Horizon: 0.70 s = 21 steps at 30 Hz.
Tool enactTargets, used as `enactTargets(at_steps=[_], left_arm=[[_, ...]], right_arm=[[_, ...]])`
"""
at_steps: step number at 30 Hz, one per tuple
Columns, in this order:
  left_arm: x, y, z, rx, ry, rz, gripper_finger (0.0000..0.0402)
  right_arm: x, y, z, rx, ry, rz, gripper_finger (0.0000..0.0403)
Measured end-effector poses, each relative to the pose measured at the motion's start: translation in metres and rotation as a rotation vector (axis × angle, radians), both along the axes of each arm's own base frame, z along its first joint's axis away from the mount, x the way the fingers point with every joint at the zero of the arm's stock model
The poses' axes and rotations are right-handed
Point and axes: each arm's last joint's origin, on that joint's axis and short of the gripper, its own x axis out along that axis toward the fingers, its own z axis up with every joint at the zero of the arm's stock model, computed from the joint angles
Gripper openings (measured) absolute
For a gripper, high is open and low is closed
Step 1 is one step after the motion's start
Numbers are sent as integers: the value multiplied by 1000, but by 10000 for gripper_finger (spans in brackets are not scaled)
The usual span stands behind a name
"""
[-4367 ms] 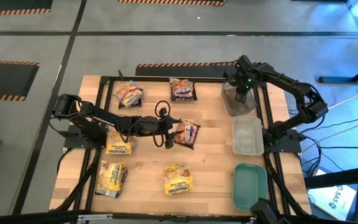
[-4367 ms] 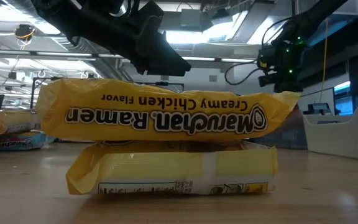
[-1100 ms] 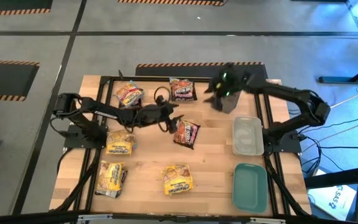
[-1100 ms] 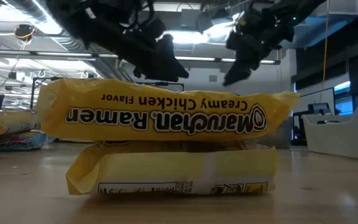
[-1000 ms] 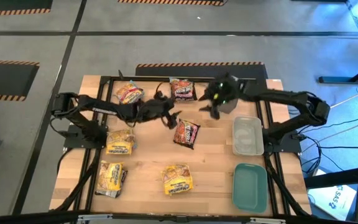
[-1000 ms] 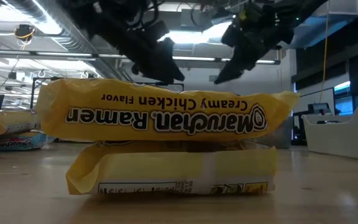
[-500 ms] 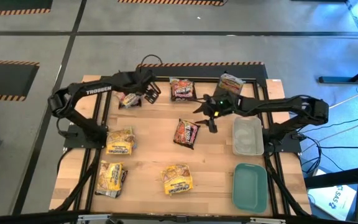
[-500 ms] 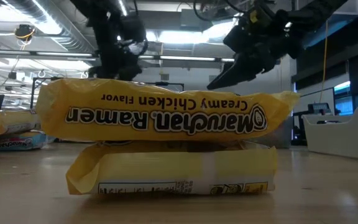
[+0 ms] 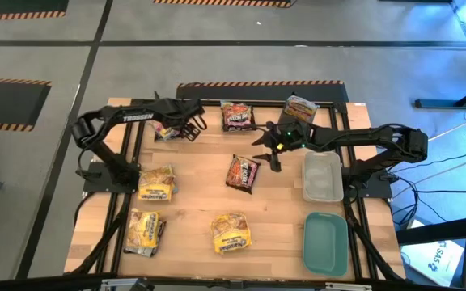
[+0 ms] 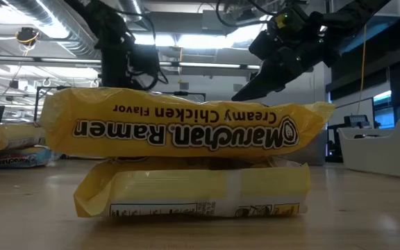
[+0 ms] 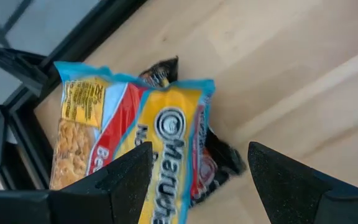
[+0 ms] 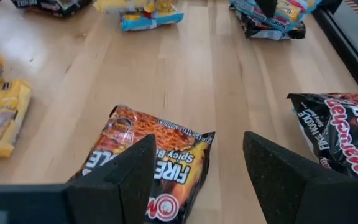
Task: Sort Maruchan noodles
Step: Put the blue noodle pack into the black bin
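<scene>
— Left wrist view: dark fingers [image 11: 114,180] spread wide, straddling a yellow, red and blue crinkly Maruchan packet [image 11: 166,143] stacked on a dark one, pinching nothing. Moved much over the last 4 seconds?

— Moved a lot. Was hovering beside the dark red-orange "Fire Spicy" packet [image 9: 243,172] at table centre. Now left gripper [image 9: 191,123] over that far-left stack, arm folded back along the far rail.

— And the right side?

— Swapped in. Right wrist view: fingers [image 12: 126,177] likewise apart and empty, pointed down at the same Fire packet just ahead of the tips. Right gripper [image 9: 270,155] drawn away from the far-right corner, leaving a yellow-red packet [image 9: 300,105] uncovered there. Arm stretched sideways past the far end of the clear plastic tray [image 9: 322,182].

— Meaning for the sort?

— Probably a trade of targets: centre packet for the right, far-left stack for the left. No grasp on either yet. Yellow packets [image 9: 230,232] in 3 spots toward the near edge, and 1 more dark packet [image 9: 238,116] at the far edge.
</scene>
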Motion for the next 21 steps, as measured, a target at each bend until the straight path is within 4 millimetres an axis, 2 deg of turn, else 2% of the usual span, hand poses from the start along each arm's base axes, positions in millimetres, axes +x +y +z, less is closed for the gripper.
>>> enactTargets(at_steps=[4, 10, 21], left_arm=[[2, 1, -10, 43, 82, -9, 254], [0, 0, -25, 1, 121, -11, 227], [0, -2, -26, 33, 150, -19, 137]], right_arm=[[1, 0, 2, 17, -18, -10, 227], [1, 0, 2, 43, -24, -15, 227], [1, -1, 2, 24, -17, -52, 227]])
